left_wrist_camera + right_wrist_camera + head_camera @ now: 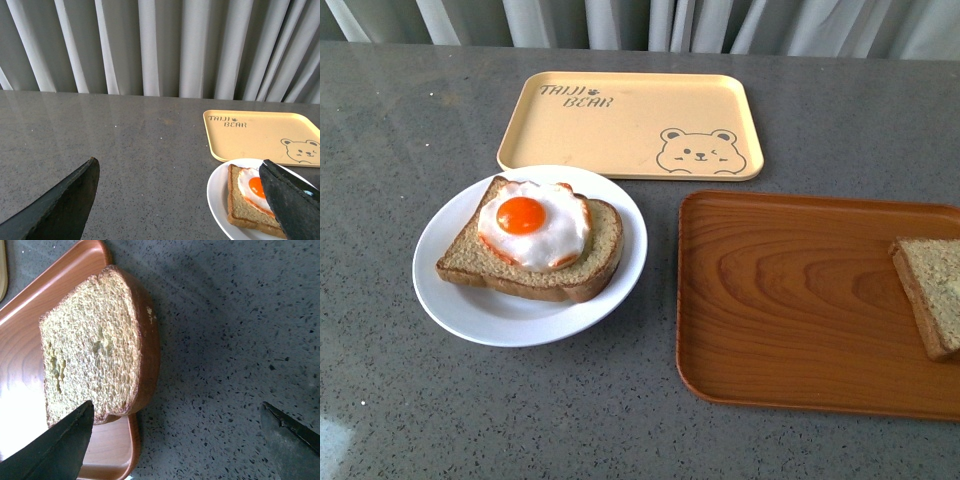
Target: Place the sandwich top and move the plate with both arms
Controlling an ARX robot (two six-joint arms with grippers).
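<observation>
- Work surface: a grey speckled table (400, 110), backed by pale pleated curtains (620, 20).
- The sandwich top (932, 295) lies flat at the far right end of the brown wooden tray (790, 300). The front view's edge cuts part of it off.
- In the right wrist view the same slice (90, 345) shows its crumb face up, with its crust side lying along the tray's rim.
- The right gripper (176, 403) hangs above that corner of the tray, jaws spread wide, with nothing in its grasp.
- One of its fingers (60, 445) overlaps a corner of the slice; the other is over bare table beyond the rim. Most of the slice lies to one side of the gap rather than between the fingers. Whether the near finger touches the bread cannot be determined from this angle.
- The plate (460, 300) stands on the table left of the wooden tray, apart from it. It carries a second bread slice (595, 265) topped with a fried egg (533, 225).
- The left gripper (178, 161) is likewise wide open and empty. One finger crosses the plate's near edge in its wrist view and the other shows over bare table.
- A pale yellow bear tray (630, 120) sits just behind the plate.
</observation>
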